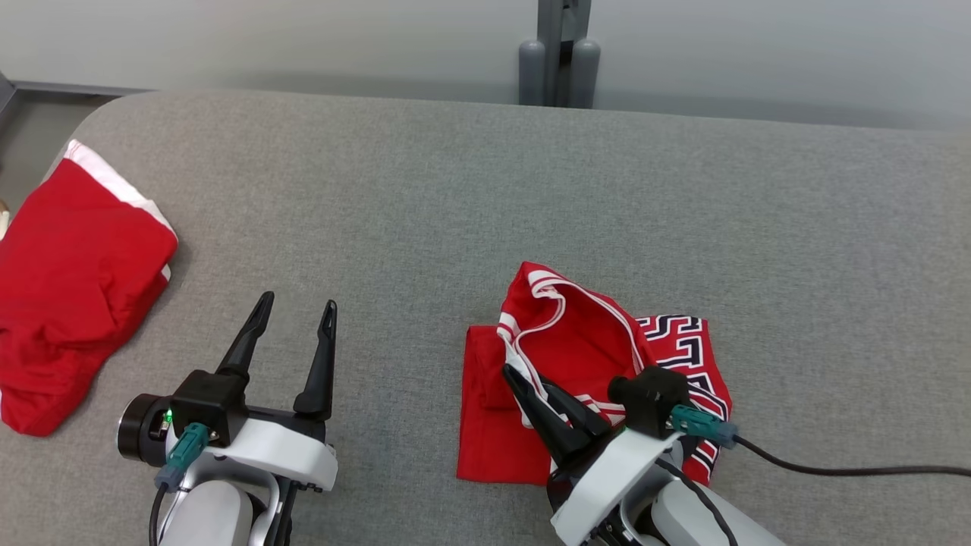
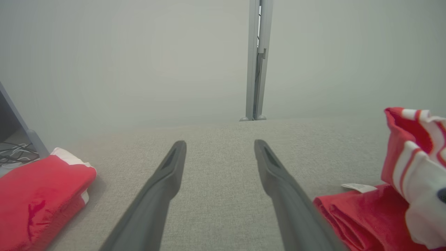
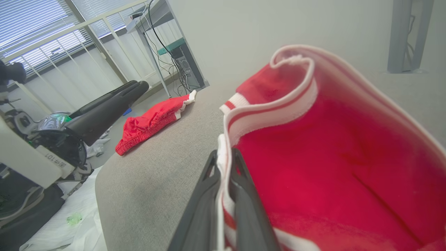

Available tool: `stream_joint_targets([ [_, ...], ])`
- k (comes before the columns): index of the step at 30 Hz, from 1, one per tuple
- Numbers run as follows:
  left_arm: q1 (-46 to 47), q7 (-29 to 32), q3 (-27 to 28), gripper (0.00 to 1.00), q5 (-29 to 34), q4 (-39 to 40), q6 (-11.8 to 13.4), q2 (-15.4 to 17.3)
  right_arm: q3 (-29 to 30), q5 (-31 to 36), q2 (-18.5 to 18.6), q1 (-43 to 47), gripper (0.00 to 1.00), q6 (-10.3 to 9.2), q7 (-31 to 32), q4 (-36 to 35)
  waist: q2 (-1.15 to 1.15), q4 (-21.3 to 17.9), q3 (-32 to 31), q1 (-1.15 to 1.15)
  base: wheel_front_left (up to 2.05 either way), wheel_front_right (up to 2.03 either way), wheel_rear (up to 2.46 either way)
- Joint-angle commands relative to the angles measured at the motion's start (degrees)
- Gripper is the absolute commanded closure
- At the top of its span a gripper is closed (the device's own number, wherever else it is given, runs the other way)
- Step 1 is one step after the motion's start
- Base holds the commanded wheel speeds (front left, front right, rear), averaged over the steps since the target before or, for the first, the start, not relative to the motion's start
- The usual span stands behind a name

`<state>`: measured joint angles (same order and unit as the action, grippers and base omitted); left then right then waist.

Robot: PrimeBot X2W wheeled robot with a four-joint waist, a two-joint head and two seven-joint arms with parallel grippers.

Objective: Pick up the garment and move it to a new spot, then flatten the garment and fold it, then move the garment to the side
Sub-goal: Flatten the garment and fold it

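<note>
We see a red garment point(image 1: 584, 349) with white-and-red striped trim and a black-and-white maze pattern on one panel, a second red garment point(image 1: 68, 280) with a white band along its edge, a grey woven tabletop point(image 1: 455, 189), a pale grey wall point(image 1: 227, 45), a darker grey post point(image 1: 560, 53).

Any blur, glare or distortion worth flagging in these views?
Head view: even soft light, sharp, only faint shadows around the garment. Left wrist view: left claw blurs toward the lens. Right wrist view: table edge bends from the wide lens; window blinds bright.
</note>
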<state>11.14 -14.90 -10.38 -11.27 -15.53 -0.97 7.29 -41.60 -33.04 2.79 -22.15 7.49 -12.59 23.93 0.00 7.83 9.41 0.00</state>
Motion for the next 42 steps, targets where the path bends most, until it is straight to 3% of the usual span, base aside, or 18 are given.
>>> stream_joint_targets([
  [1, 1.3, -0.2, 0.2, 0.0, 0.2, 0.0, -0.3, 0.1, -0.5, -0.7, 0.3, -1.0, 1.0, 0.02, -0.7, 0.9, 0.0, 0.5, 0.6, 0.0, 0.0, 0.0, 0.0],
  [2, 1.5, -0.2, 0.2, 0.0, 0.3, -0.1, -0.5, 0.0, -1.0, -1.7, 0.3, -1.7, 1.0, 0.02, -1.0, 2.1, 0.0, 0.7, 0.9, 0.0, 0.0, 0.0, 0.0],
  [3, 1.5, -0.2, 0.3, 0.0, 0.3, -0.1, -0.6, 0.0, -1.6, -3.1, 0.3, -2.1, 0.86, 0.02, -1.1, 3.0, 0.0, 0.9, 1.1, 0.0, 0.0, 0.0, 0.0],
  [4, 1.5, -0.2, 0.4, 0.0, 0.4, -0.1, -0.7, 0.0, -2.4, -3.4, 0.3, -3.0, 0.09, 0.02, -1.4, 3.9, 0.0, 0.9, 1.3, 0.0, 0.0, 0.0, 0.0],
  [5, 1.5, -0.2, 0.5, 0.0, 0.5, -0.2, -0.7, -0.1, -2.8, -4.2, 0.3, -3.7, 0.0, 0.02, -1.8, 4.4, 0.0, 1.0, 1.5, 0.0, 0.0, 0.0, 0.0],
  [11, 1.5, -0.2, 1.6, 0.0, 0.7, -0.3, -0.9, 0.0, -4.7, -6.5, 0.2, -5.9, 0.0, 0.02, -2.8, 2.3, 0.0, 0.1, 1.9, 0.0, 0.0, 0.0, 0.0],
  [16, 1.4, -0.2, 2.3, 0.0, 1.2, -0.5, -0.9, -0.1, -1.2, -4.8, 0.3, -4.6, 0.0, 0.02, -2.7, -6.6, 0.0, -1.2, 1.4, 0.0, 0.0, 0.0, 0.0],
  [22, 0.9, -0.2, 3.0, 0.0, 1.5, -0.4, -0.7, -0.2, 7.4, 0.3, 0.7, -1.2, 0.0, 0.02, -2.6, -15.1, 0.0, -2.4, 0.6, 0.0, 0.0, 0.0, 0.0],
  [28, -0.1, -0.2, 3.8, 0.0, 2.0, 0.0, -0.7, 0.1, 20.6, 7.2, 2.4, 4.4, 0.0, 0.02, -2.7, -20.4, 0.0, -3.5, -0.4, 0.0, 0.0, 0.0, 0.0],
  [36, -1.7, -0.2, 5.0, 0.0, 2.4, 0.8, -0.3, 0.5, 35.1, 14.8, 4.7, 12.1, 0.0, 0.02, -0.7, -21.0, 0.0, -4.6, -1.8, 0.0, 0.0, 0.0, 0.0],
  [42, -3.2, -0.2, 5.6, 0.0, 2.8, 1.3, 0.2, 0.7, 42.7, 18.1, 5.8, 18.2, 0.0, 0.02, 2.2, -20.5, 0.0, -5.2, -3.1, 0.0, 0.0, 0.0, 0.0],
])
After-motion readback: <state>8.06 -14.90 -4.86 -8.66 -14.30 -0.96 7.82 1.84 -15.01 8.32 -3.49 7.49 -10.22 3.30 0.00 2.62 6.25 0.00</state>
